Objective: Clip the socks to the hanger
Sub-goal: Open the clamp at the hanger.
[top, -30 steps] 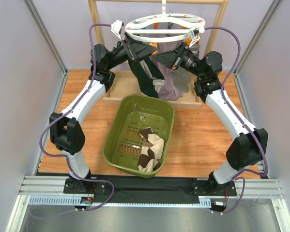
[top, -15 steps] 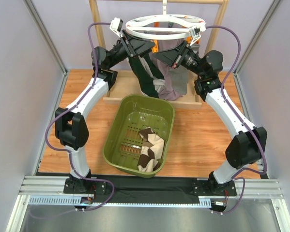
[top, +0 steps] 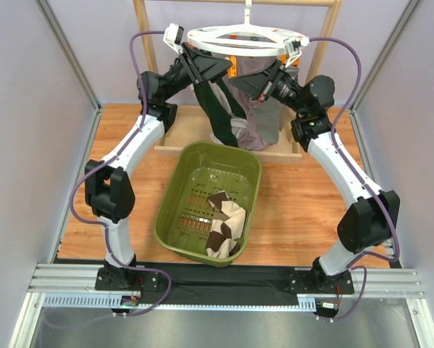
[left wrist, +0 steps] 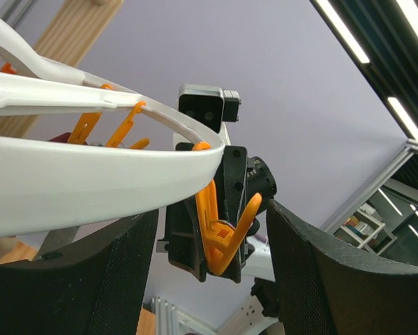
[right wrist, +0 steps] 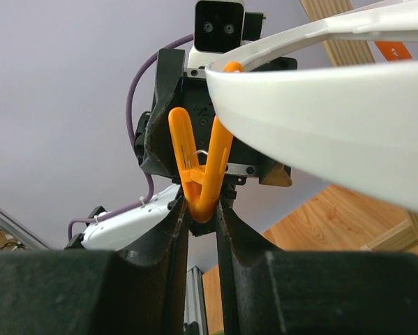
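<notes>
Right gripper sits up under the hanger. Its fingers are pressed together on the lower end of an orange clip, which dangles from the ring just above them. The clip's upper arms stand apart in a V. Left gripper faces it from the opposite side, with its fingers spread wide. That same clip hangs between them and touches only the right one. Below both grippers a green sock and a lilac sock hang side by side under the ring. Lower still, toward the arm bases, a basket holds an argyle sock.
</notes>
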Motion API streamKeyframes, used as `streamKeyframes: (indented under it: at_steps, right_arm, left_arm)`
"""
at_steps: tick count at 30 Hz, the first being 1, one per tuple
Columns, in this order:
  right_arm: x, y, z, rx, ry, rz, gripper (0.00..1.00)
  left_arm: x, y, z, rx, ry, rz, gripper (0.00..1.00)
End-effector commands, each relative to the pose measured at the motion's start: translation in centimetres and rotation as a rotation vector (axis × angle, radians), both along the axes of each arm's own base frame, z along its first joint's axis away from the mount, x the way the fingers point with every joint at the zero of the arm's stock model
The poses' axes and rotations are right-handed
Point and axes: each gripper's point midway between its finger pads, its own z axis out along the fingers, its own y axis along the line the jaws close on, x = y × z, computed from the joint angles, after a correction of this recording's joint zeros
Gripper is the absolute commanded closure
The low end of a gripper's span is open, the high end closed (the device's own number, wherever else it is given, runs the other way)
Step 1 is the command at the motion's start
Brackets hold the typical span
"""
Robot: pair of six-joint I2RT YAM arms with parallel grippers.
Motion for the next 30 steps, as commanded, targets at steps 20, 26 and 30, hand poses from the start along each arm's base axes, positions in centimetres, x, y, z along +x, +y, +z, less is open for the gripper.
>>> streamKeyframes:
  at_steps: [20, 26, 30]
  right_arm:
    - [-0.6, 0.6, 1.3, 0.003, -0.023, 0.052, 1.00]
    - [-0.6, 0.6, 1.5, 0.009, -0.026, 0.058, 1.00]
    - [-0.5, 0.7, 1.2, 0.004, -0.020, 0.060, 1.00]
  left_arm:
    - [-2.4, 2.0, 4.6, -0.192, -0.160, 0.128, 0.28]
    - [-2.5, 2.6, 5.2, -0.224, -0.167, 0.128, 0.33]
    - [-2.7, 2.5, 5.6, -0.234, -0.172, 0.106, 0.37]
